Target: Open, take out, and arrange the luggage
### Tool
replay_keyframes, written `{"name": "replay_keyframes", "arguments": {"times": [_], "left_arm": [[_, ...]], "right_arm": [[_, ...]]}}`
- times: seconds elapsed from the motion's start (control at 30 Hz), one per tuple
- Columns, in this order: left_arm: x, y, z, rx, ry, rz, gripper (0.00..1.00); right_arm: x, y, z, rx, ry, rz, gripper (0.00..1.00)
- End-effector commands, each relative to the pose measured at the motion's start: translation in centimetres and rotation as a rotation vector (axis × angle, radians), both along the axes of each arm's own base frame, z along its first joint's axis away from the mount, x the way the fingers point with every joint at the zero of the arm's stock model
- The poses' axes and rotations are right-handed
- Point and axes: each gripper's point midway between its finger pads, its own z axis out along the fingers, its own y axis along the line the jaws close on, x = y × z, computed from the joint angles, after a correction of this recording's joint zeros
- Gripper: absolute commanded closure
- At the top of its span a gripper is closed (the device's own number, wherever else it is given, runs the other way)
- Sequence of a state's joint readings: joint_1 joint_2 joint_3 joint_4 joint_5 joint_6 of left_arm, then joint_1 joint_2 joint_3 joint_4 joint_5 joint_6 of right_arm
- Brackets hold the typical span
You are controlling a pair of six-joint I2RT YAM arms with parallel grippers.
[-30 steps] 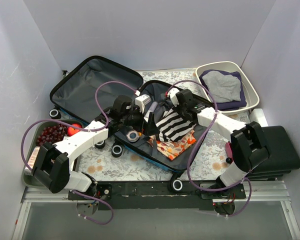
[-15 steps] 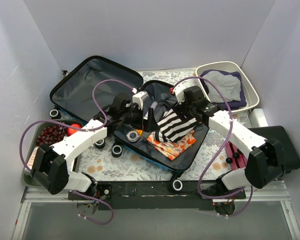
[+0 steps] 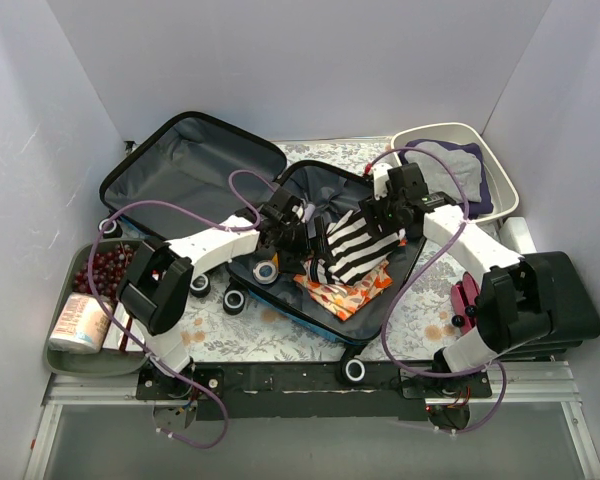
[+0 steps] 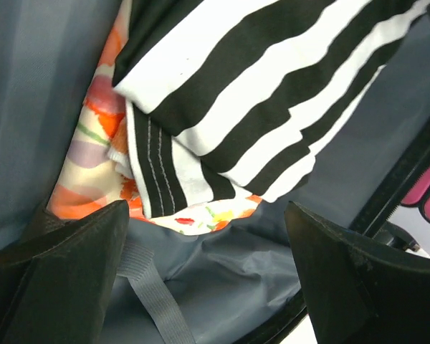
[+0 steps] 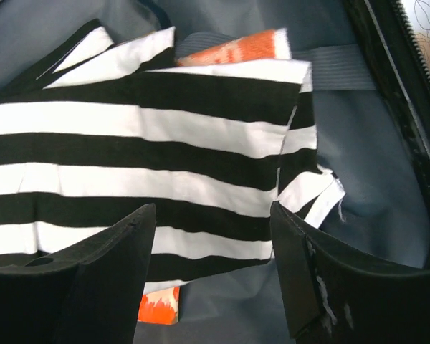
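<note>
The luggage [image 3: 180, 175] lay open and flat in the middle of the table, its grey-lined lid thrown back towards the far left and its deeper half nearer the arms. Opening looked done, and taking things out was the step in hand. A striped cloth [image 3: 352, 245] sat on top inside that deeper half, with an orange flowered cloth [image 3: 345, 292] partly under it and showing at its near edge.

Both arms reached into that half from opposite sides, probably so the wide, floppy cloth could be lifted from two edges rather than dragged by one. The left gripper [image 4: 206, 215] hung over the near-left end of the striped cloth with its fingers [image 4: 57, 272] spread wide and nothing between them; the cloth's folded, stitched edge lay just beyond the tips. The right gripper [image 5: 213, 215] was likewise spread and empty, poised above the far-right part of the stripes, close to the luggage's black rim.

A white tub [image 3: 435, 128] at the far right already held folded grey clothes [image 3: 450, 170], so it was likely where the striped cloth belonged. A flat black case [image 3: 565, 290] lay by the right arm and a grey tray [image 3: 80, 362] by the left.

The next move would call for closing on a fold of the striped cloth alone; pinching too deep risked catching the orange cloth or the lining strap beneath
</note>
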State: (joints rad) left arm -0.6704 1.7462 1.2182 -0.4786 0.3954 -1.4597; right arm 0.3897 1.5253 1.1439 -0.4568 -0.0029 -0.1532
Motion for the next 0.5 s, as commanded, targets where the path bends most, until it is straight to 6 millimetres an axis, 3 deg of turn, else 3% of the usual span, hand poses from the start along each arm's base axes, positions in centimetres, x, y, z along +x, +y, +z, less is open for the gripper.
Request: {"name": "replay_keyframes", "arguments": {"times": [0.0,0.2,0.3,0.47], "left_arm": [[0.4,0.0,0.6,0.033,0.035,0.105,0.13],[1.5,-0.4,-0.4,0.056,0.041,0.156,0.23],[1.9,-0.6,-1.4,0.075,0.064,0.183,0.33],[2.6,-1.9,-0.7,0.052,0.049,0.176,0.45]], "right_arm": [[2.3,1.7,1.9,0.14,-0.042,0.017,0.3],[3.7,1.5,0.5,0.106,-0.05,0.024,0.32],[4.2,1.7,-0.3,0.101,-0.041,0.024,0.32],[4.5,2.1,-1.0,0.122,-0.046,0.022,0.35]]}}
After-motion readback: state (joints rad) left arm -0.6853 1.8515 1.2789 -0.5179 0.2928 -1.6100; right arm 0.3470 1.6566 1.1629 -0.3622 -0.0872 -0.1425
